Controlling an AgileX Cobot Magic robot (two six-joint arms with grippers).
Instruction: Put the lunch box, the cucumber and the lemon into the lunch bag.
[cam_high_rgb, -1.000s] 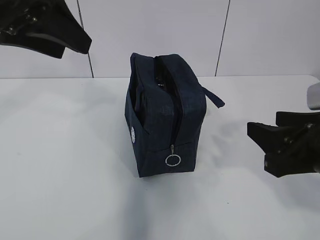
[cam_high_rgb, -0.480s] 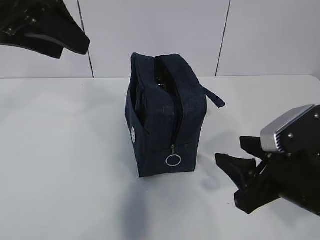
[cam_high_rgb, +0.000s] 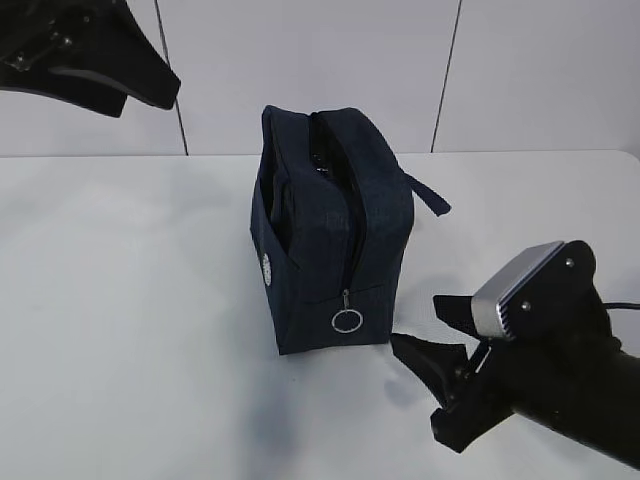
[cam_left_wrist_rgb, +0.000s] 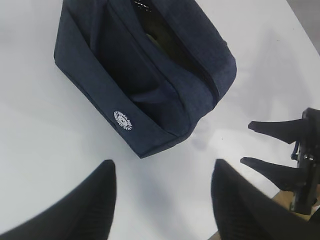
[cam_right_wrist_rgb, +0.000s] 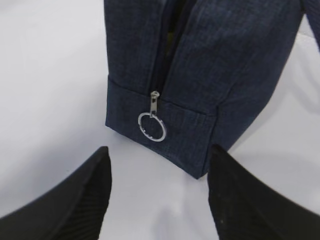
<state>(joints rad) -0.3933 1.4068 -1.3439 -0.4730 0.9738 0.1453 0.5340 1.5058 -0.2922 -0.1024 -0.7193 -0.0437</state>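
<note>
The dark navy lunch bag (cam_high_rgb: 330, 240) stands upright mid-table, its top zipper open and its silver ring pull (cam_high_rgb: 346, 320) hanging low on the near end. My right gripper (cam_high_rgb: 428, 330) is open and empty, low over the table just right of the bag's near end. In the right wrist view the ring pull (cam_right_wrist_rgb: 152, 126) hangs just beyond the open gripper (cam_right_wrist_rgb: 159, 152). My left gripper (cam_high_rgb: 150, 100) is open and empty, high at the far left; its wrist view looks down on the bag (cam_left_wrist_rgb: 145, 75). The lunch box, cucumber and lemon are out of view; the bag's inside is dark.
The white table (cam_high_rgb: 130, 330) runs to a pale panelled wall at the back. One bag handle (cam_high_rgb: 425, 195) sticks out to the right behind the bag. The right gripper (cam_left_wrist_rgb: 247, 143) also shows in the left wrist view, near the table's edge.
My right gripper has moved left and nearer the bag's zipper end, its open fingers now close to the ring pull. The left arm and the bag have not moved.
</note>
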